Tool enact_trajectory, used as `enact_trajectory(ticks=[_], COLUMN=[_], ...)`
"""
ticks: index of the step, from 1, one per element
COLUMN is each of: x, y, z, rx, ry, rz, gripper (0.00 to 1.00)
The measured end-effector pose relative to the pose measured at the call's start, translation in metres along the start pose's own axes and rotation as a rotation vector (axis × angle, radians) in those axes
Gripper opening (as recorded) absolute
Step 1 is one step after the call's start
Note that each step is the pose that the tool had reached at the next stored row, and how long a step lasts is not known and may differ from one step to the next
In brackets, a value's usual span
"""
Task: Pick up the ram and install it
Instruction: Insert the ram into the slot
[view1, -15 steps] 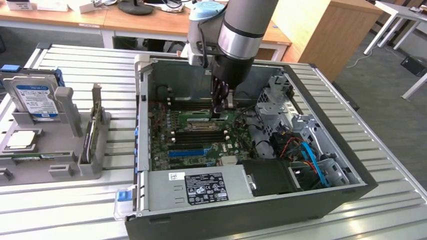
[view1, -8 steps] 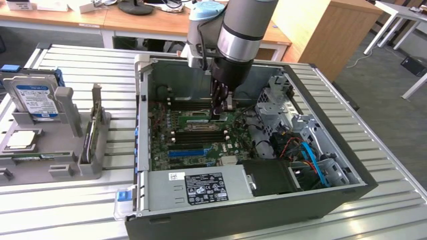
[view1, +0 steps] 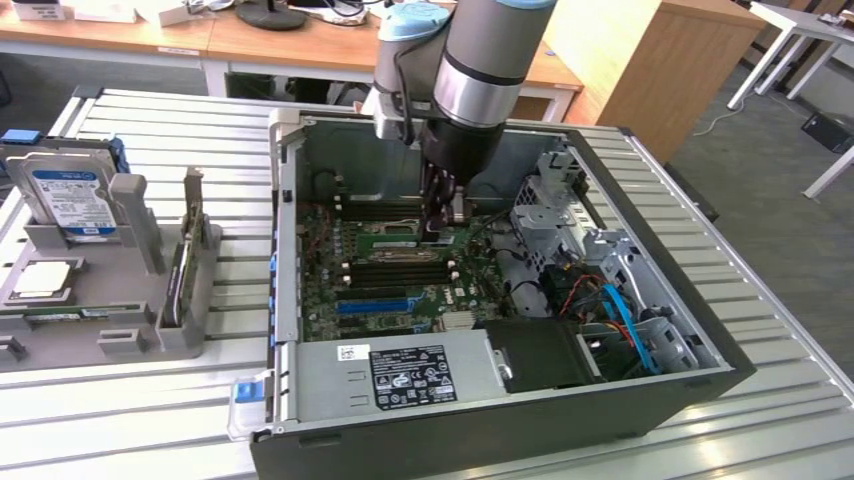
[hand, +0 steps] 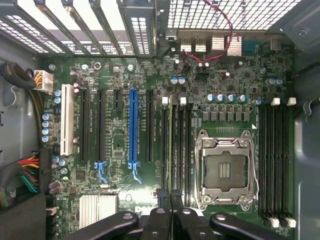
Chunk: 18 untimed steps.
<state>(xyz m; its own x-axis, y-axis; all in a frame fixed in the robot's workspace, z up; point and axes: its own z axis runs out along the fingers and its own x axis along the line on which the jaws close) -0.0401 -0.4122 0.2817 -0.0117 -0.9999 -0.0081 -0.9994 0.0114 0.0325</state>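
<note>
Ram (view1: 396, 240) on edge among the slots in the open case (view1: 561, 430).
Long green stick, white label; tool (view1: 445, 233), fingers pressed together, sits at its end toward the exterior view's right. Rack (view1: 80, 325) on the worktop (view1: 787, 430) holds a drive (view1: 74, 200).

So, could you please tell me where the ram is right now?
Near the middle of the exterior view, the ram is inside the open computer case, next to the end effector at the memory slots beside the CPU socket.
</note>
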Motion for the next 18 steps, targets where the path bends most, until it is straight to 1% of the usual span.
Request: enact_trajectory(ticks=[13, 18], x=[0.0001, 0.0001], y=[-0.0003, -0.0003], z=[0.0100, 0.0103], rx=[0.0000, 0.0000], ry=[0.0005, 0.0006], rz=[0.000, 0.000], gripper=[0.12, 0.12])
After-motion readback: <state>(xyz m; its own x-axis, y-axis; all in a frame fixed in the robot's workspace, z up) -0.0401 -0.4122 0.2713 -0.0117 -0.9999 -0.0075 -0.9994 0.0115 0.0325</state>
